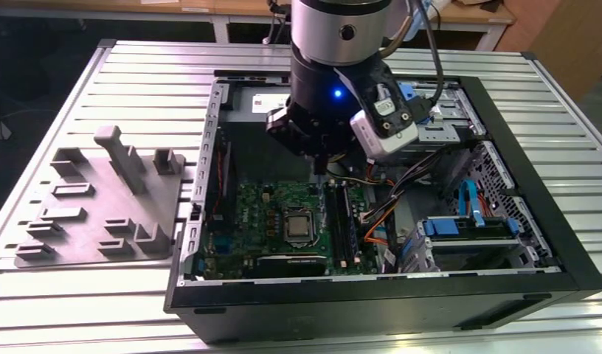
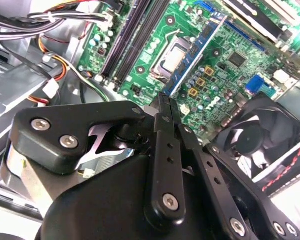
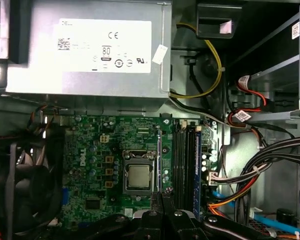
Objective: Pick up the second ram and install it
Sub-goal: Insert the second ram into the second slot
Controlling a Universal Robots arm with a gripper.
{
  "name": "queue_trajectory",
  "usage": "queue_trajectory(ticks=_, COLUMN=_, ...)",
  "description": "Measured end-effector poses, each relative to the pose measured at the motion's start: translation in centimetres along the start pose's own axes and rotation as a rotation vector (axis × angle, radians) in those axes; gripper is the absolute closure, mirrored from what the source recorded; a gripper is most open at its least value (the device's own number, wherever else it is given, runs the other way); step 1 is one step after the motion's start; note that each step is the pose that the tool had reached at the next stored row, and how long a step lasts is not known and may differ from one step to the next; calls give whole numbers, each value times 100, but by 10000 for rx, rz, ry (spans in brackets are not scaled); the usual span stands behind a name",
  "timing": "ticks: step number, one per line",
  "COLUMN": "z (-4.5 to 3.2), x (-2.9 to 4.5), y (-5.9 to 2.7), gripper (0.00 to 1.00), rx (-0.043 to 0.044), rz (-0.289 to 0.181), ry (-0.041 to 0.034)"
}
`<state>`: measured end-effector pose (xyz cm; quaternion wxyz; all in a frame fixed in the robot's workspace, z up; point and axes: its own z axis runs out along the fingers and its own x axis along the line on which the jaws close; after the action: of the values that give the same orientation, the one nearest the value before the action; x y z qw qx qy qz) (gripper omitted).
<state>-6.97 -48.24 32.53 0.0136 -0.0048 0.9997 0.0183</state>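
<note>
My gripper [image 1: 324,164] hangs inside the open computer case, above the green motherboard [image 1: 271,214]. In the second wrist view its fingers [image 2: 166,107] are pressed together, shut on the second ram [image 2: 200,55]. This is a narrow blue stick with small black chips that runs out from the fingertips over the board, beside the processor socket [image 2: 174,56]. The stick is clear of the long black memory slots [image 2: 135,40]. In the first wrist view the gripper [image 3: 162,202] is level with the gap between the socket [image 3: 138,177] and the slots [image 3: 182,160]. A thin blue edge [image 3: 197,165] lines the slot farthest from the socket.
The grey power-supply box [image 3: 90,50] sits behind the board and a black fan [image 2: 262,135] beside it. Bundled cables [image 1: 385,214] and a drive cage [image 1: 468,228] crowd the case toward the exterior view's right. A grey holder fixture [image 1: 104,199] lies on the slatted table.
</note>
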Motion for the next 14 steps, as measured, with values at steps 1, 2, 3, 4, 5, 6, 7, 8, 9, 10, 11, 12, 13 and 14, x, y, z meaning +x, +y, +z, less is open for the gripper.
queue_trajectory(ticks=1, z=4, x=-14, y=0, gripper=89, rx=-1, rz=-1, ry=0)
queue_trajectory(ticks=2, z=9, x=-27, y=-1, gripper=89, rx=-2, rz=-1, ry=0)
queue_trajectory(ticks=3, z=14, x=-39, y=-1, gripper=89, rx=0, rz=-4, ry=0)
queue_trajectory(ticks=4, z=23, x=-51, y=-1, gripper=89, rx=0, rz=-13, ry=0)
queue_trajectory(ticks=5, z=34, x=-62, y=-2, gripper=89, rx=-1, rz=-30, ry=1)
queue_trajectory(ticks=6, z=48, x=-72, y=-2, gripper=89, rx=-2, rz=-49, ry=1)
queue_trajectory(ticks=7, z=62, x=-80, y=-3, gripper=89, rx=-2, rz=-71, ry=2)
queue_trajectory(ticks=8, z=77, x=-87, y=-4, gripper=89, rx=-2, rz=-92, ry=3)
queue_trajectory(ticks=9, z=91, x=-92, y=-4, gripper=89, rx=-3, rz=-109, ry=3)
queue_trajectory(ticks=10, z=101, x=-96, y=-4, gripper=89, rx=-3, rz=-116, ry=4)
queue_trajectory(ticks=11, z=109, x=-102, y=-5, gripper=89, rx=-3, rz=-118, ry=5)
queue_trajectory(ticks=12, z=117, x=-108, y=-5, gripper=89, rx=-4, rz=-118, ry=4)
queue_trajectory(ticks=13, z=126, x=-118, y=-5, gripper=89, rx=-3, rz=-119, ry=4)
queue_trajectory(ticks=14, z=133, x=-129, y=-6, gripper=89, rx=-2, rz=-119, ry=4)
